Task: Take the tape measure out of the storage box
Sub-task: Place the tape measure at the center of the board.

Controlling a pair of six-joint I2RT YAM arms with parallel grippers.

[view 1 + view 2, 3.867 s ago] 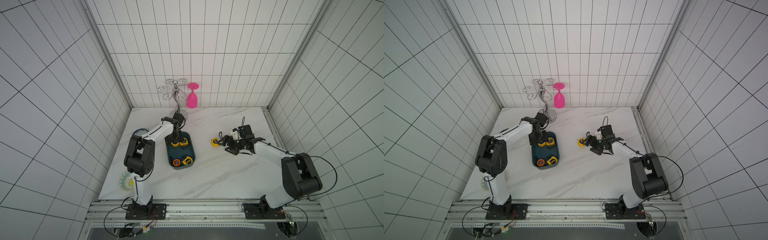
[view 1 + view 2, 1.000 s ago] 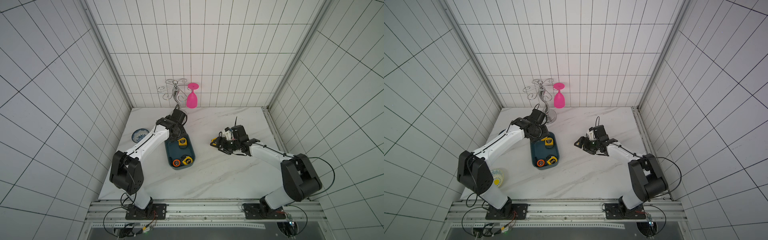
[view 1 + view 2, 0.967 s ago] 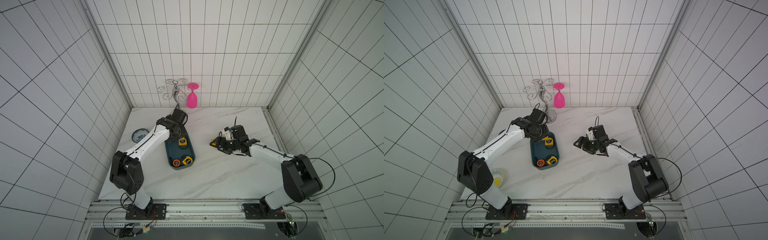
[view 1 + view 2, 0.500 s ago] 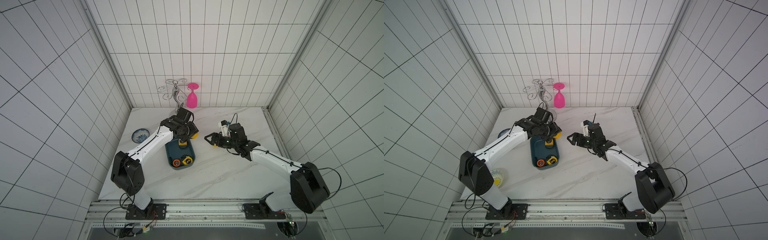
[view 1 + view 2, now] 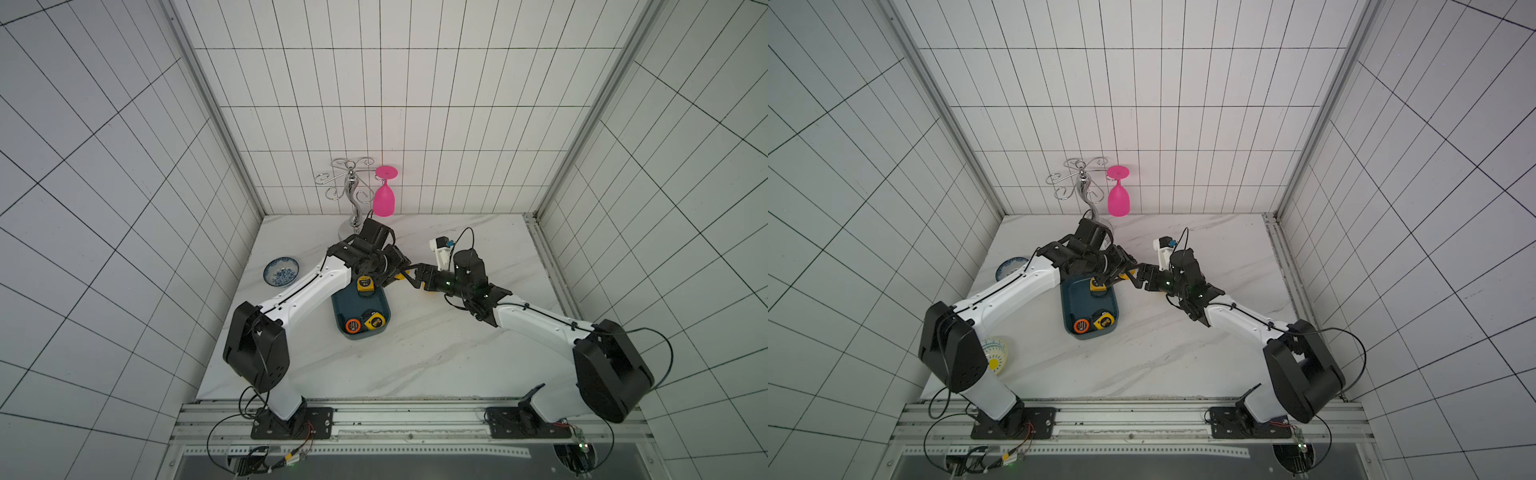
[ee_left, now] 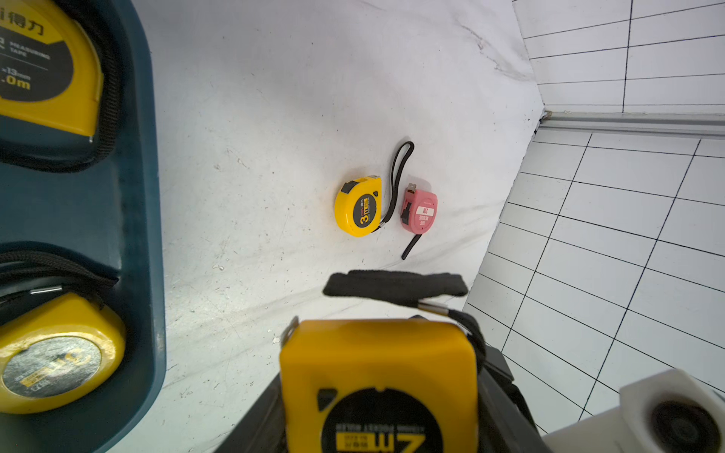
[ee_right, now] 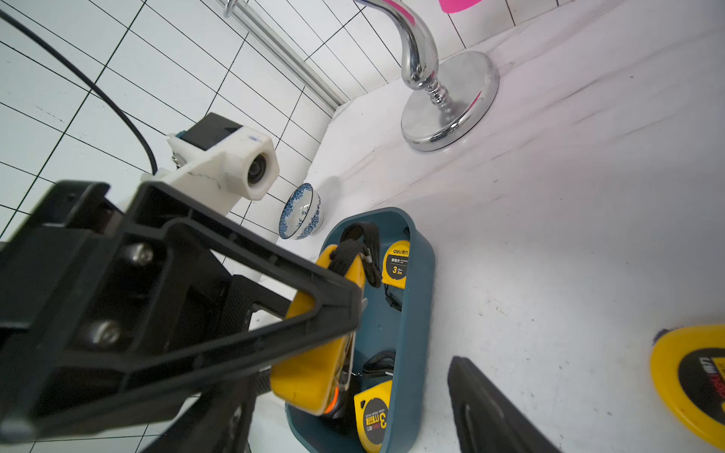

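left gripper (image 5: 397, 273) clamped on the 2m tape (image 6: 376, 388), a yellow one with its black strap flopped over the top. it's lifted clear of the box (image 5: 360, 305), hanging just past the far right rim over bare table. right gripper (image 5: 412, 275) is nose to nose with the left one, jaws apart. in the right wrist view the 2m tape sits in the gap between them; touching or not, can't tell. in the box: far yellow tape (image 5: 364, 284) at the far end, orange tape (image 5: 352, 325) and near yellow tape (image 5: 375, 321) side by side at the near end. on the table toward the right wall, 3m tape (image 6: 359, 206) and pink tape (image 6: 419, 211) lie just beside each other
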